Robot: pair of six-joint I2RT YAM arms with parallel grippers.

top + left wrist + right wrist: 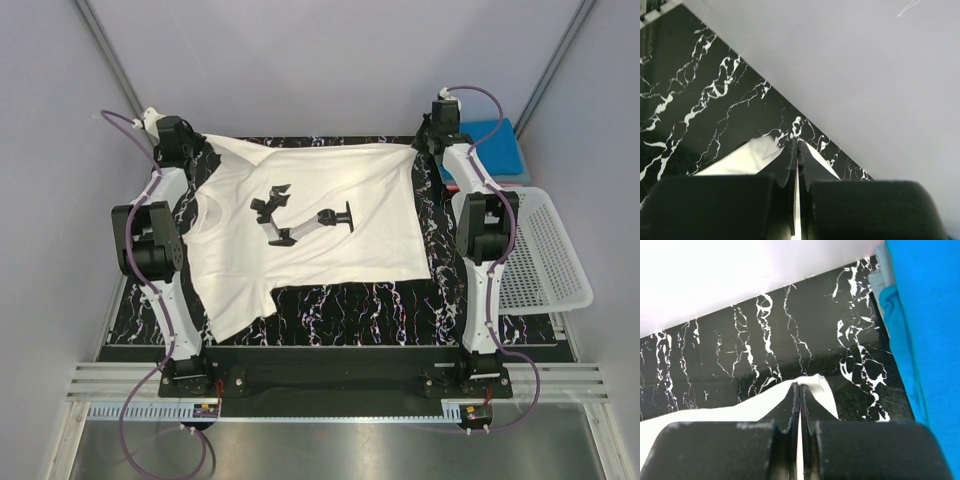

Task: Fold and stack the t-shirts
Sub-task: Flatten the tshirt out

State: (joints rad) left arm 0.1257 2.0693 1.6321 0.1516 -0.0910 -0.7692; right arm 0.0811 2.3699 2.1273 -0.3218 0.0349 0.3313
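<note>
A white t-shirt (320,200) with a black chest print (300,220) lies spread flat on the black marble table (350,305). My left gripper (186,152) is shut on its far-left corner, and white cloth (740,160) shows pinched between the fingertips (797,144). At the far-right corner my right gripper (432,142) is shut on the shirt's edge (715,412), the jaws (800,386) pressed together on the cloth. A folded bright blue t-shirt (495,148) lies at the back right, also visible beside the right gripper (925,315).
A white plastic lattice basket (540,250) sits on the table's right side. Grey walls close in behind and on both sides. Both arms stretch along the table's left and right edges.
</note>
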